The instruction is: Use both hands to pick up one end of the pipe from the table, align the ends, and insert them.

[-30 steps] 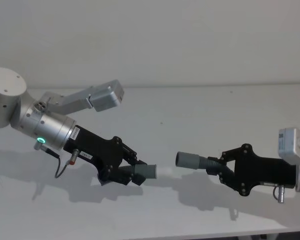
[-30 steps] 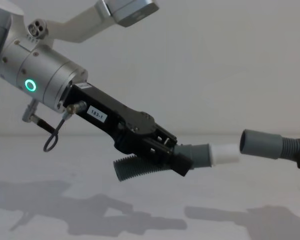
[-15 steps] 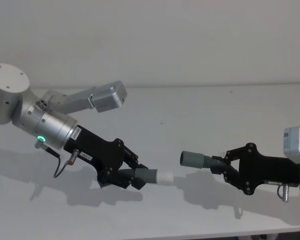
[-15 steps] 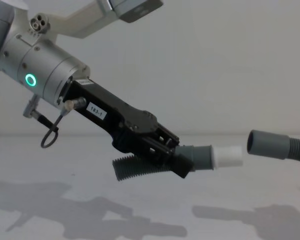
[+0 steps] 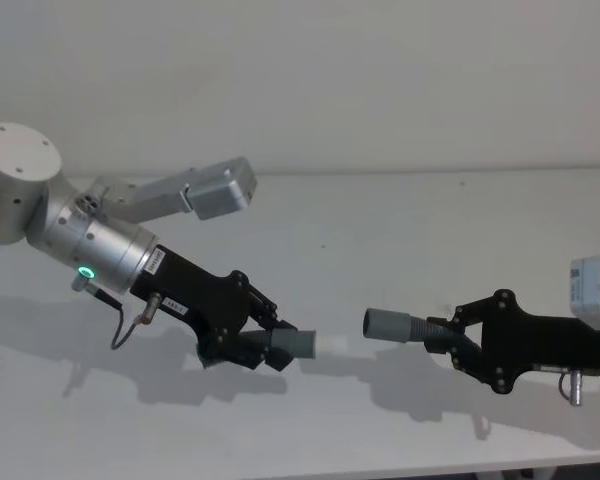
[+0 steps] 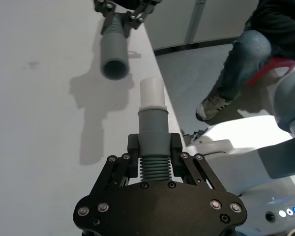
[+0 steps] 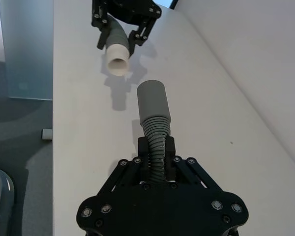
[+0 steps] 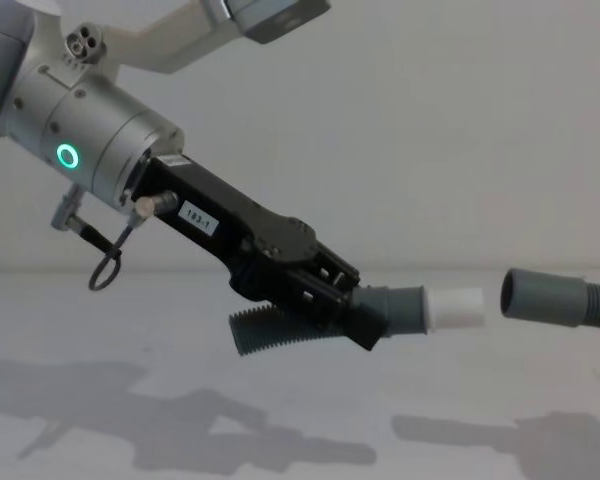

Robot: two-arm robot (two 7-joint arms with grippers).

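Observation:
Two dark grey hose pieces of the pipe are held in the air above the white table [image 5: 400, 230], facing each other. My left gripper [image 5: 267, 350] is shut on the smooth cuff of one piece [image 8: 405, 309], whose white plug tip [image 8: 457, 309] points right. Its ribbed tail [image 8: 270, 335] hangs below the jaws. My right gripper [image 5: 442, 338] is shut on the other piece [image 5: 420, 329], whose open grey cuff [image 5: 385, 323] faces the plug. A small gap separates the plug from the cuff [image 8: 540, 296]. In the left wrist view the plug [image 6: 152, 91] sits slightly off the cuff's [image 6: 113, 54] line.
The table's front edge [image 5: 380, 468] runs close below both grippers. A grey link of my left arm [image 5: 220, 188] reaches over the table's back left. In the left wrist view the table's side edge [image 6: 160, 73] drops to the floor beside the pipe.
The right gripper has drawn its cuff slightly to the right, widening the gap to the plug. The left arm shifted a little, still holding its piece.

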